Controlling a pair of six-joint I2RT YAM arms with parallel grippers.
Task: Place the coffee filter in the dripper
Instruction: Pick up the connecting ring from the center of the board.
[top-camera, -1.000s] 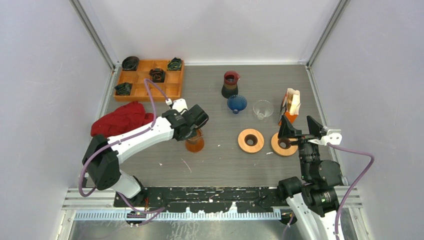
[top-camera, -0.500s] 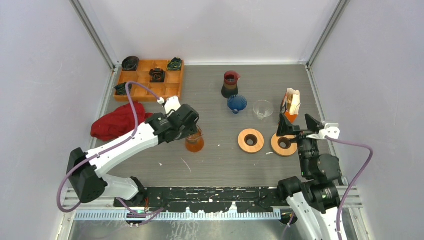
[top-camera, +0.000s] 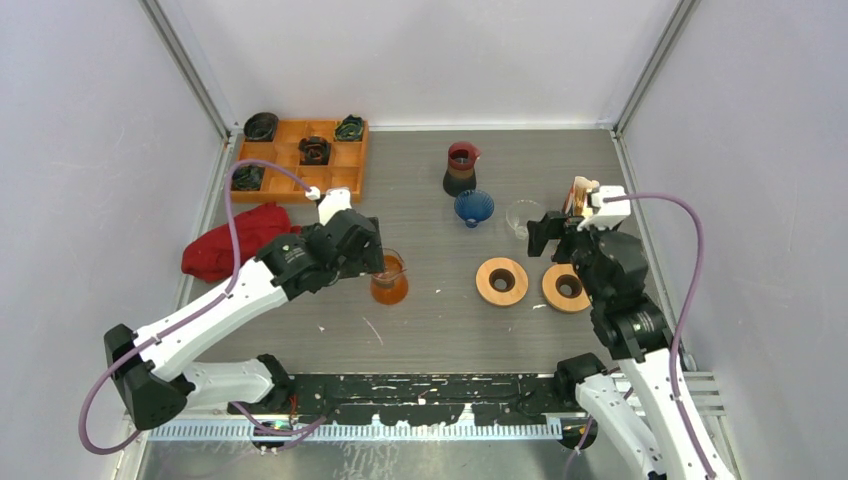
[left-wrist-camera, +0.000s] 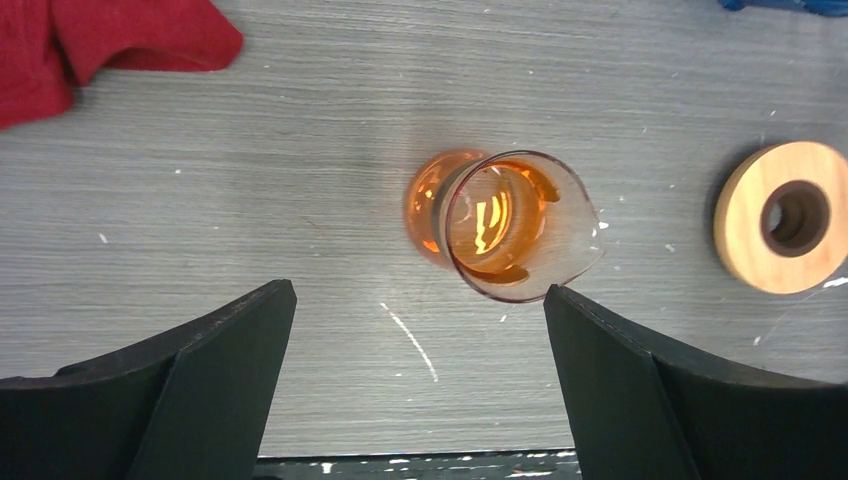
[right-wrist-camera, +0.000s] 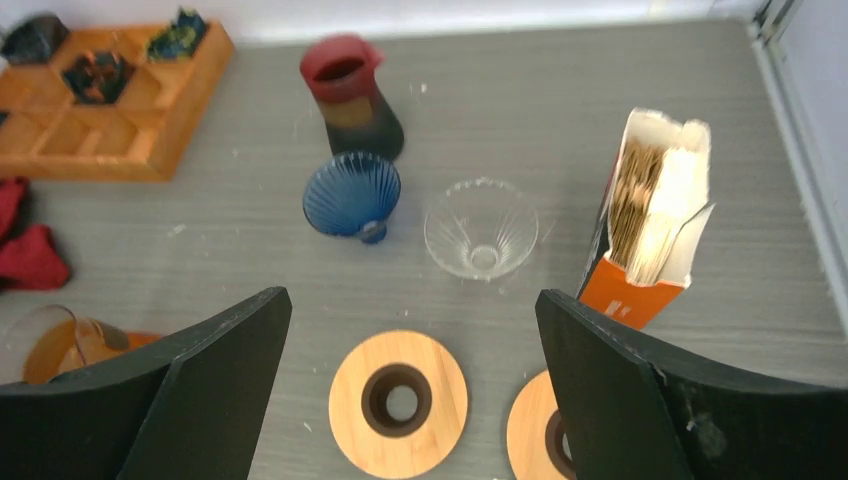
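The coffee filters stand as a pale stack in an open orange box (top-camera: 583, 205) (right-wrist-camera: 655, 215) at the right of the table. Just left of the box are a clear glass dripper (top-camera: 525, 216) (right-wrist-camera: 482, 227) and a blue ribbed dripper (top-camera: 473, 207) (right-wrist-camera: 352, 193). My right gripper (top-camera: 556, 232) (right-wrist-camera: 412, 300) hangs open and empty above the two wooden rings, just short of the drippers and the box. At mid table my left gripper (top-camera: 372, 256) (left-wrist-camera: 420, 300) is open and empty. An orange glass carafe (top-camera: 389, 280) (left-wrist-camera: 500, 225) stands free just ahead of its fingertips.
Two wooden rings (top-camera: 501, 281) (top-camera: 568, 287) lie side by side near the right arm. A dark red carafe (top-camera: 461, 167) stands behind the blue dripper. An orange compartment tray (top-camera: 300, 160) sits at the back left, with a red cloth (top-camera: 240, 240) in front of it.
My left gripper has opened off the orange carafe and lifted. The right arm has come down and reached forward over the wooden rings towards the drippers and filter box.
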